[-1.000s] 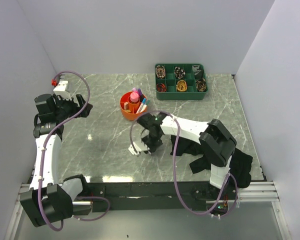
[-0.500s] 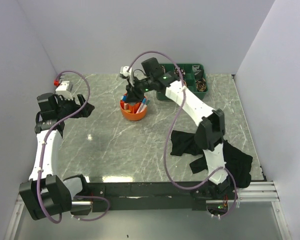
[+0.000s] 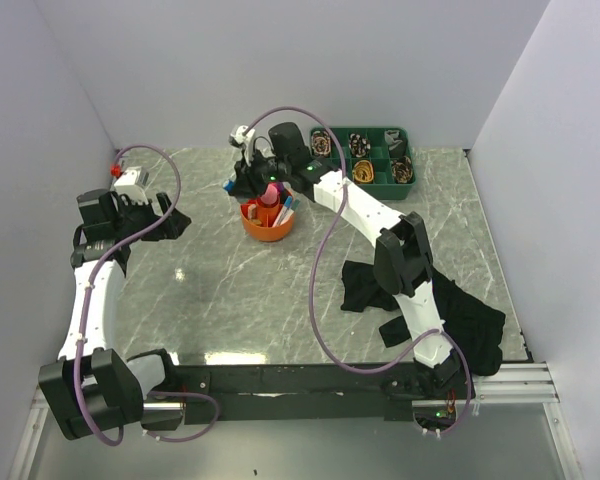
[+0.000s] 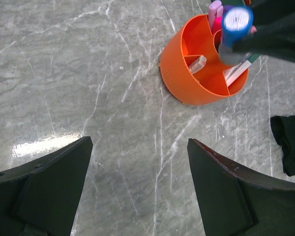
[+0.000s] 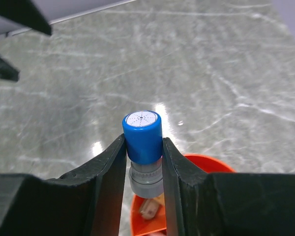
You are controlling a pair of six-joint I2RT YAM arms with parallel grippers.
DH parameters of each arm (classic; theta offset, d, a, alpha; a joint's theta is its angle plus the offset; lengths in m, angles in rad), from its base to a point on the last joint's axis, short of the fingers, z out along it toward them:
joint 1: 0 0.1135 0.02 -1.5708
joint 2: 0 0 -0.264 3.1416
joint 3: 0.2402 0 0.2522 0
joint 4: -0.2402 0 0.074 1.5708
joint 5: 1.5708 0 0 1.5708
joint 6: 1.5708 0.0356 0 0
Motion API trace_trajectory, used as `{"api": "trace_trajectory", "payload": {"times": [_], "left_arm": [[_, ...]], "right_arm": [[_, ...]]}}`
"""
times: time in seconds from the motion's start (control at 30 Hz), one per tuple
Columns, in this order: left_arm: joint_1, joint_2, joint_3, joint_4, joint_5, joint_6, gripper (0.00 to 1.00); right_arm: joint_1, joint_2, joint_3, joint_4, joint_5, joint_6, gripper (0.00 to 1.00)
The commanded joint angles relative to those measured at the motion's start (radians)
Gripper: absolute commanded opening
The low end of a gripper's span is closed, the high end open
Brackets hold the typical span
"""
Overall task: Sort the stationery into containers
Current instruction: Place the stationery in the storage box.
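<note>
The round orange organiser (image 3: 269, 224) stands mid-table and holds pink and purple pens and a blue-capped one. It also shows in the left wrist view (image 4: 199, 73), with a beige eraser (image 4: 197, 64) in one section. My right gripper (image 3: 242, 181) hovers over the organiser's far left rim, shut on a blue-capped marker (image 5: 143, 145) with a grey collar. In the right wrist view the organiser (image 5: 179, 206) lies right below the marker, an eraser (image 5: 148, 209) inside. My left gripper (image 3: 170, 216) is open and empty, left of the organiser.
A green tray (image 3: 362, 163) of ribbon rolls stands at the back right. A black cloth (image 3: 420, 305) lies at the front right, under the right arm. White walls close in the table on three sides.
The right gripper has carried the marker from the table's middle up to the organiser, then shifted a little left over its far rim. The left arm has barely moved.
</note>
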Motion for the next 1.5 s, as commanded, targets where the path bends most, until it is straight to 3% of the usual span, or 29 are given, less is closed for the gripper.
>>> {"api": "trace_trajectory", "payload": {"times": [0.0,0.63,0.97,1.07,1.17,1.47], "left_arm": [[0.005,-0.015,-0.008,0.008,0.013,-0.004,0.86],[0.020,-0.018,0.009,-0.034,0.012,0.021,0.86],[0.019,-0.029,0.004,-0.023,0.023,0.019,0.86],[0.019,-0.033,-0.003,-0.011,0.027,0.017,0.86],[0.019,-0.035,-0.008,0.003,0.033,0.010,0.86],[0.019,-0.053,-0.029,0.043,0.053,-0.001,0.86]], "right_arm": [[-0.009,-0.004,-0.003,0.135,0.087,0.034,0.00],[-0.010,0.126,0.016,0.200,0.327,0.057,0.00],[-0.002,0.100,-0.026,0.206,0.394,0.053,0.46],[0.002,0.083,-0.038,0.204,0.413,0.045,0.55],[0.004,0.065,-0.053,0.197,0.420,0.033,0.61],[0.008,-0.042,-0.098,0.187,0.428,0.045,0.63]]}}
